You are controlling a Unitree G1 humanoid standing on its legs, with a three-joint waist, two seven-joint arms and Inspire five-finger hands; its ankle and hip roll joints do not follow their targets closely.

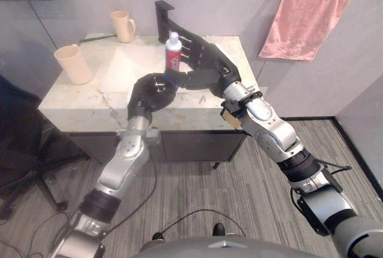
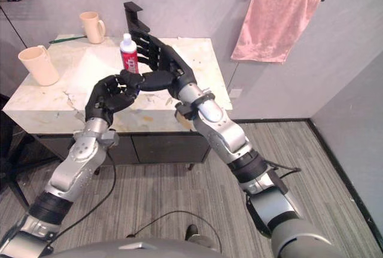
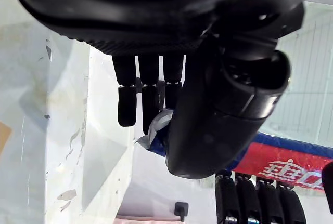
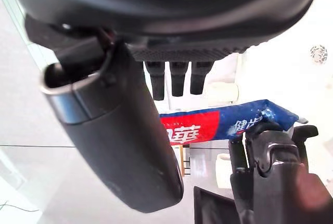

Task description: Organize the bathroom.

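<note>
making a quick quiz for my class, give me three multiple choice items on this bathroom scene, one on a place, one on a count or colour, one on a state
1. Where does the pink towel hang?
A. on a wall bar to the right of the counter
B. over the faucet
C. on the floor

2. How many mugs stand on the counter?
A. none
B. two
C. four

3. How is the toothpaste tube held?
A. lying flat in the basin
B. upright, cap up, its lower end pinched in the left hand
C. hanging cap down from the towel bar

Answers:
1 A, the bar is fixed to the wall right of the counter.
2 B, one cream mug stands near the back wall and one near the left edge.
3 B, the left hand's fingers curl round the tube's lower end, while the right hand stands behind it with straight fingers.
</note>
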